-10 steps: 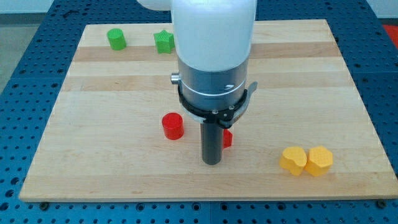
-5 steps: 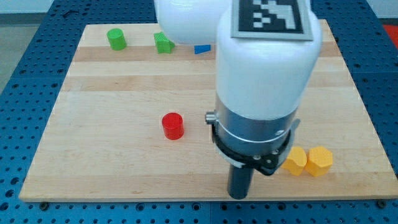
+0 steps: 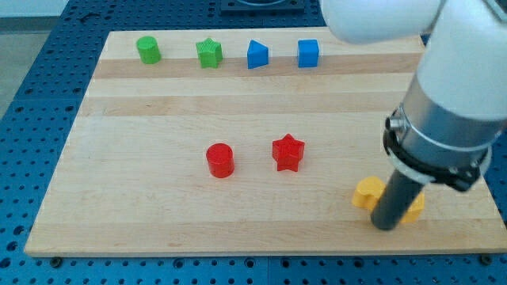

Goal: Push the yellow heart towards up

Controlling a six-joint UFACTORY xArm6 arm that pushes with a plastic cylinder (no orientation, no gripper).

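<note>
My tip (image 3: 386, 225) had swung across from mid-board to the bottom right corner, landing just below the yellow heart (image 3: 367, 192), in front of the second yellow block (image 3: 413, 207). No jaws here, only a bare rod. That looked well placed for the upward shove; heart already moved up slightly.

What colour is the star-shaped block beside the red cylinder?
Red: the star block shows plainly in the camera view, mid-board.
</note>
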